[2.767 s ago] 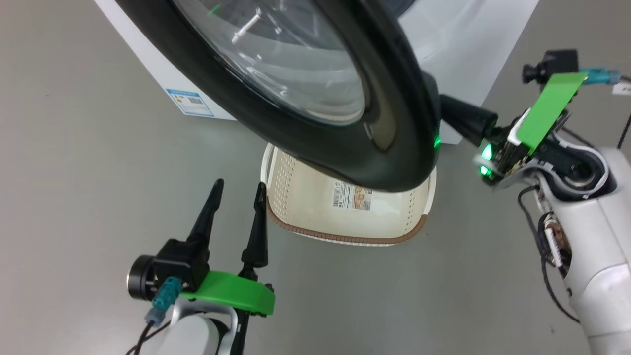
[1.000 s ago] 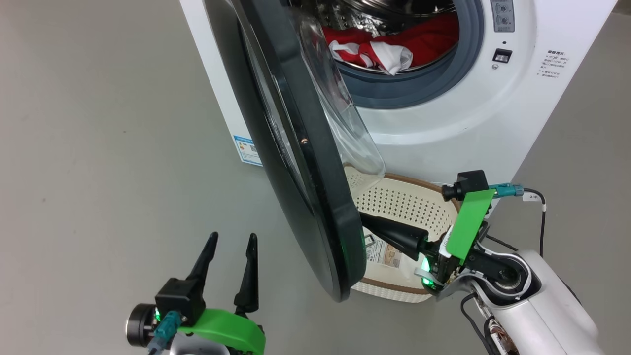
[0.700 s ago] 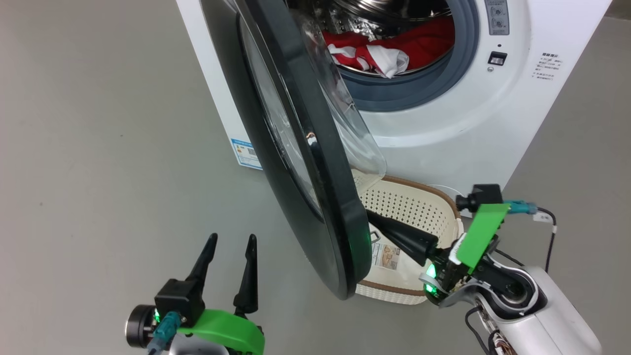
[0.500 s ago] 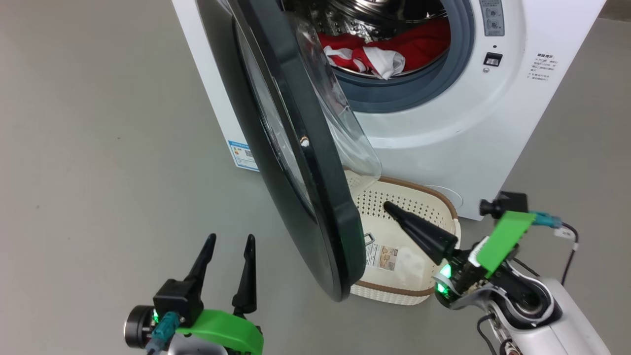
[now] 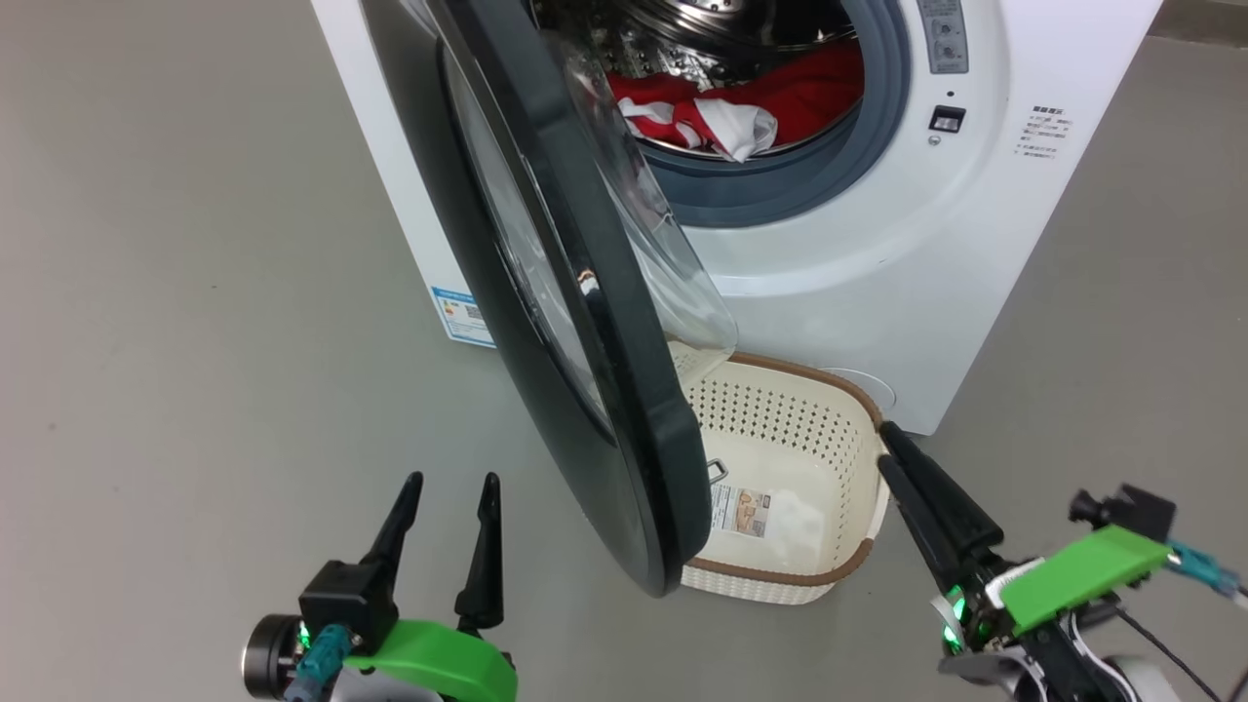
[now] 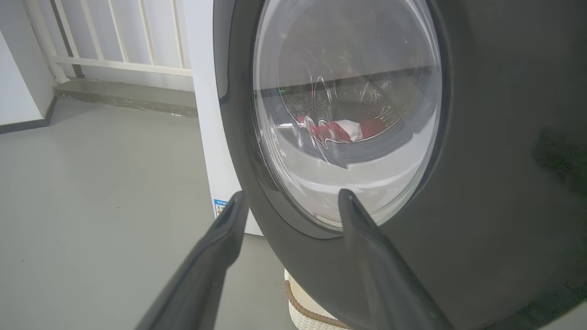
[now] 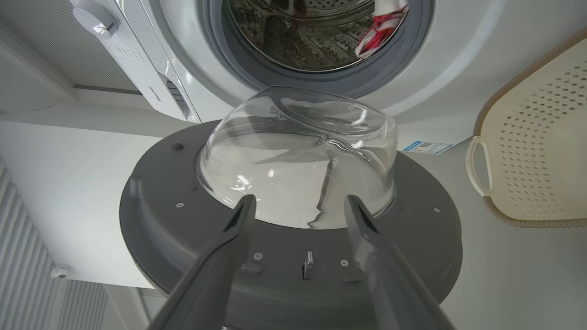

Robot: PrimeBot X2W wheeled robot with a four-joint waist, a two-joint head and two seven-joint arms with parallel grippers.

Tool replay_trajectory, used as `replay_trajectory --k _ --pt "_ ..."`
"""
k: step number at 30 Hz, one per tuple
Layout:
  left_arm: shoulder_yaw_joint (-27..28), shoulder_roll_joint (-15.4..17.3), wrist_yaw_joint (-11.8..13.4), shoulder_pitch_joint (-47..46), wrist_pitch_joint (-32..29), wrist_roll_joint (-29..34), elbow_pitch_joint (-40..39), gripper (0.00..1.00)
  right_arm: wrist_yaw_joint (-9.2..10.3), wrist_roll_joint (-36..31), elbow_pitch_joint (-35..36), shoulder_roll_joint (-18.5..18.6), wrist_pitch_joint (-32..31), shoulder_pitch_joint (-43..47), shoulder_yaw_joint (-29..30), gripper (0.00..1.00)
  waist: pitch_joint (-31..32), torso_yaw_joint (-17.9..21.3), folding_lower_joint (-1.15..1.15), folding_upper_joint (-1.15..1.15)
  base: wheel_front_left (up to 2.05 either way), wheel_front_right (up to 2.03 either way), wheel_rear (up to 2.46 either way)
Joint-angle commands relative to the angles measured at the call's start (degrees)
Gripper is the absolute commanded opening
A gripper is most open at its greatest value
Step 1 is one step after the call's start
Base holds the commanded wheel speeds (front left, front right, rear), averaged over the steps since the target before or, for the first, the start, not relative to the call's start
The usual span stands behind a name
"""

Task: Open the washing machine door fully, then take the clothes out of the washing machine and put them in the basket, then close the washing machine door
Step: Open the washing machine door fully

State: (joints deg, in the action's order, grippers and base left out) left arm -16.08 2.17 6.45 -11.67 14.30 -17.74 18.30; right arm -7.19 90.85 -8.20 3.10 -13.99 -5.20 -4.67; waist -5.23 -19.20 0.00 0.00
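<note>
The washing machine door (image 5: 585, 341) is seen swung out from the washing machine (image 5: 877, 263), its black rim turned edge-on in the head view and its clear glass bowl (image 7: 298, 151) bulging towards the drum (image 5: 702, 29).

The left hand (image 5: 452, 480) is held released, its two dark fingers spread with nothing between them. It is kept well above the grey floor (image 5: 195, 341). The door's outer face is found ahead of this hand and to its right, near but apart. In the left wrist view the fingers (image 6: 215, 247) are pointed at the lower part of the glass.

The right hand (image 5: 892, 448) is likewise released and nothing is grasped. In the right wrist view a clear gap is shown between its fingers (image 7: 367, 238), which are aimed at the door's inner side and the glass bowl, apart from both.

The basket (image 5: 780, 575) is set on the floor just to the left of the right hand, under the door's lower edge. Whether its right rim is touched by the fingertips cannot be told.

The clothes (image 5: 741, 102), red with white, are seen lying in the drum behind the grey rubber ring (image 5: 858, 136), well ahead of and above the right hand.
</note>
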Motion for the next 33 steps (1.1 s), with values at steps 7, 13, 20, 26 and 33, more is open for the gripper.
replay_trajectory --k 7,13,20,26,33 --pt "2.35 0.71 -0.22 -0.01 0.70 -0.17 -1.20 1.00 -0.30 -11.18 3.72 1.94 13.09 4.40 -1.88 1.00 0.27 1.96 0.00 0.00 0.00 0.00 0.00" --pt "2.98 0.71 -0.59 0.48 0.70 0.34 -0.89 1.00 -0.30 -20.71 1.76 5.95 25.08 6.22 -4.57 1.00 0.79 3.69 0.00 0.00 0.00 0.00 0.00" --pt "4.06 0.72 -1.06 1.30 0.70 0.94 -0.46 1.00 -0.30 -35.38 -1.50 7.12 28.91 6.64 -1.59 1.00 1.49 5.50 0.00 0.00 0.00 0.00 0.00" --pt "4.85 0.96 -1.73 2.53 0.70 1.37 -0.35 1.00 -0.30 -55.39 2.69 2.40 28.97 7.72 6.36 1.00 2.20 7.23 0.00 0.00 0.00 0.00 0.00" --pt "5.48 1.04 -2.21 3.01 0.70 1.76 0.17 1.00 -0.30 -70.65 6.03 0.15 28.98 9.85 10.19 1.00 2.70 8.57 0.00 0.00 0.00 0.00 0.00"
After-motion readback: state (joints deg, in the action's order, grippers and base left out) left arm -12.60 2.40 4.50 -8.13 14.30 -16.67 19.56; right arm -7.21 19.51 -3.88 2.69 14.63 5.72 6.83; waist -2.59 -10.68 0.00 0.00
